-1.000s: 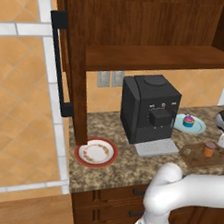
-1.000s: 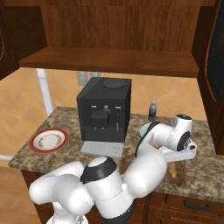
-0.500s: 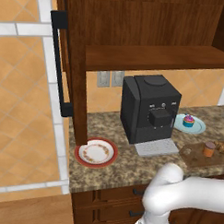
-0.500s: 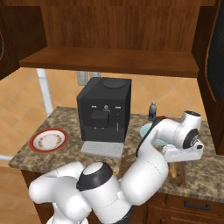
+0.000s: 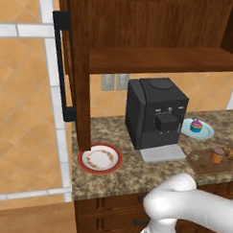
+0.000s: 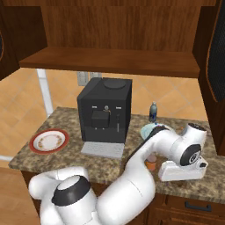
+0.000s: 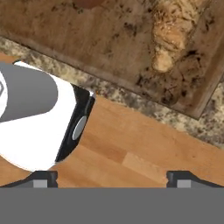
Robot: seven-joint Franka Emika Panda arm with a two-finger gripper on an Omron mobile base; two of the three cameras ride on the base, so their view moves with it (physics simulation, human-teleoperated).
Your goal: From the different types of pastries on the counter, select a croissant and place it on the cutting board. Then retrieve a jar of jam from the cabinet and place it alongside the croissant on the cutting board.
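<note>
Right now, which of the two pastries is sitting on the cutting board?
The golden-brown croissant lies on the cutting board, beside the jar of jam. The pink-frosted cupcake sits on a light blue plate.

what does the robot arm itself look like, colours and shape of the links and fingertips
The arm is glossy white, made of thick rounded tube-like links. Its joints are capped with dark grey rings, one at the base shoulder and one round disc at the wrist, which has a lighter centre. The hand is a white blocky piece. The gripper has two small dark grey finger tips with lighter grey square pads. No cables show.

jar of jam (image 6: 151, 163) on counter (image 6: 66, 154) beside arm
</note>
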